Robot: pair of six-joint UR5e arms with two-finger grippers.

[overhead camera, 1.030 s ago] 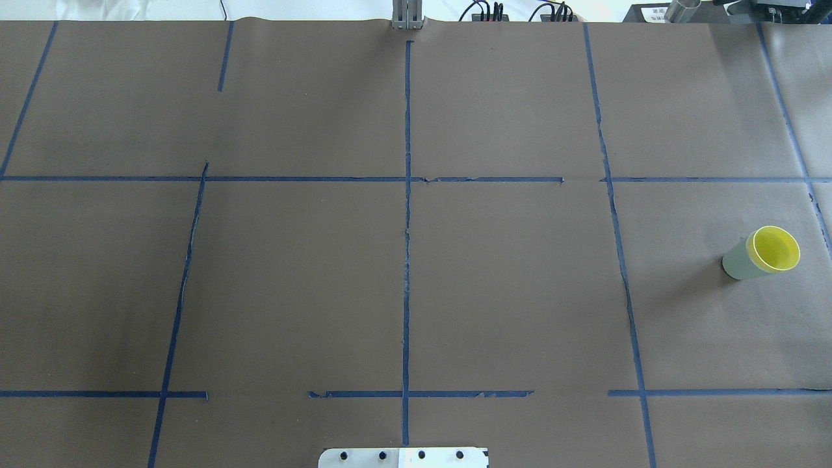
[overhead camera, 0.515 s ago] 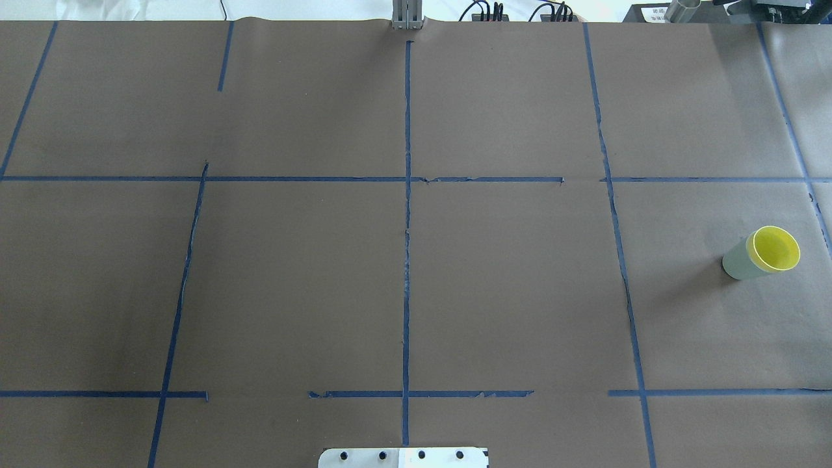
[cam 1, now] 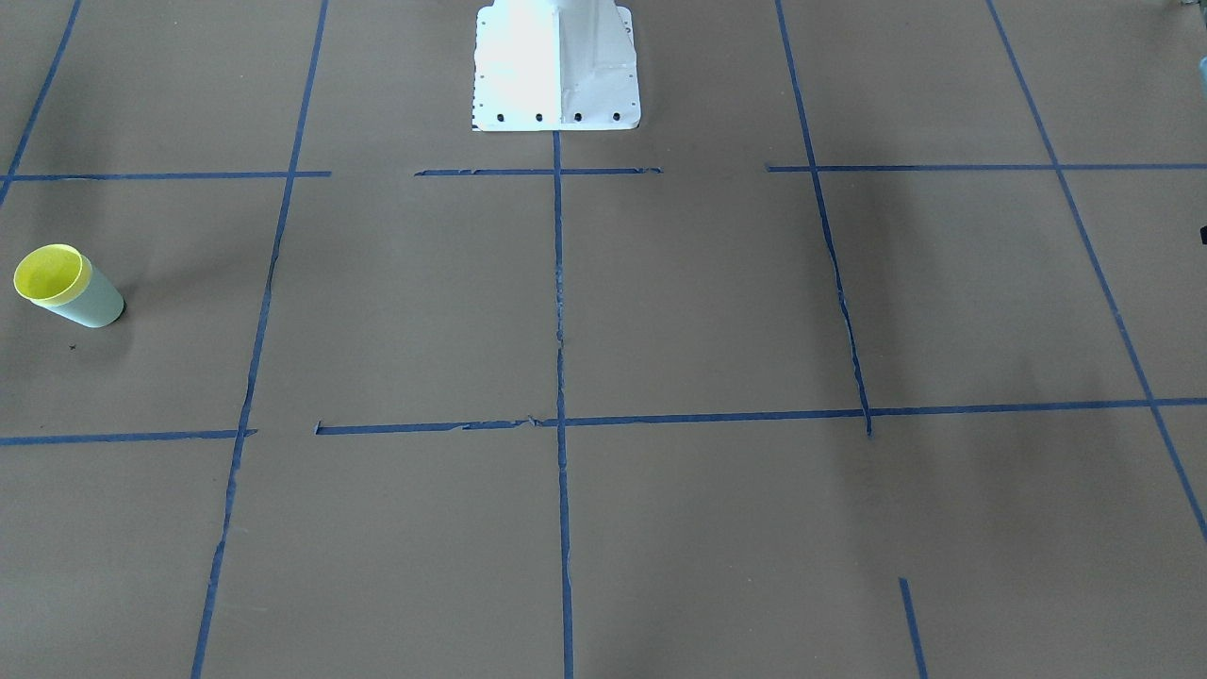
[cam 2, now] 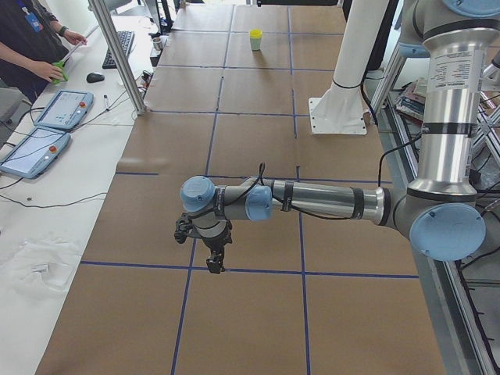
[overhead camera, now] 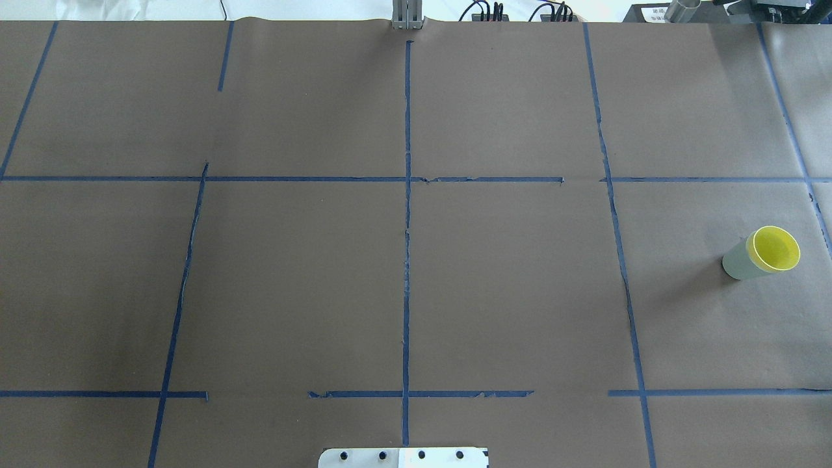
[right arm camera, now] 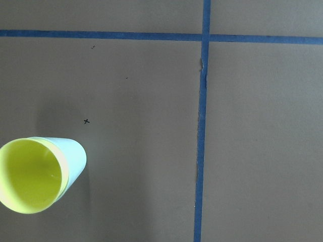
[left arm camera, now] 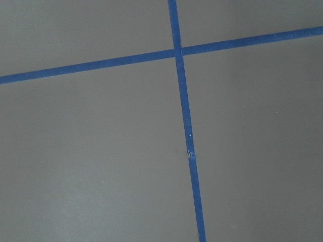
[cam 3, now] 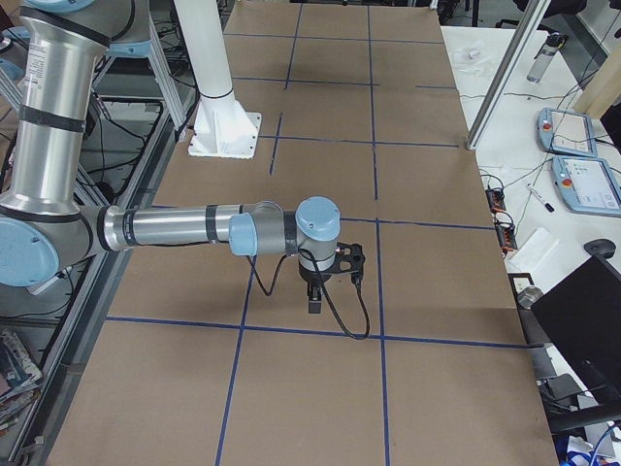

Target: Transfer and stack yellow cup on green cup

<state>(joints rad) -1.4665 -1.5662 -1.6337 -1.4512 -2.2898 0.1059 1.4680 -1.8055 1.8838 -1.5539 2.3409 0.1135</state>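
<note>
The yellow cup point(overhead camera: 773, 249) sits nested inside the green cup point(overhead camera: 738, 262), only its rim and inside showing. The pair stands upright at the table's far right in the overhead view and at the left edge in the front view, yellow cup point(cam 1: 47, 272) in green cup point(cam 1: 94, 304). The right wrist view looks down on the yellow cup point(right arm camera: 30, 176) and the green cup point(right arm camera: 74, 156) at lower left. My left gripper point(cam 2: 212, 264) hangs over bare paper, far from the cups; my right gripper point(cam 3: 315, 303) hangs above the table. I cannot tell whether either is open or shut.
Brown paper with a grid of blue tape lines point(overhead camera: 407, 227) covers the table. The white robot base point(cam 1: 556, 66) stands at the robot's edge. A person point(cam 2: 31, 47), teach pendants point(cam 2: 62, 109) and a metal post point(cam 2: 121, 55) are along the side bench.
</note>
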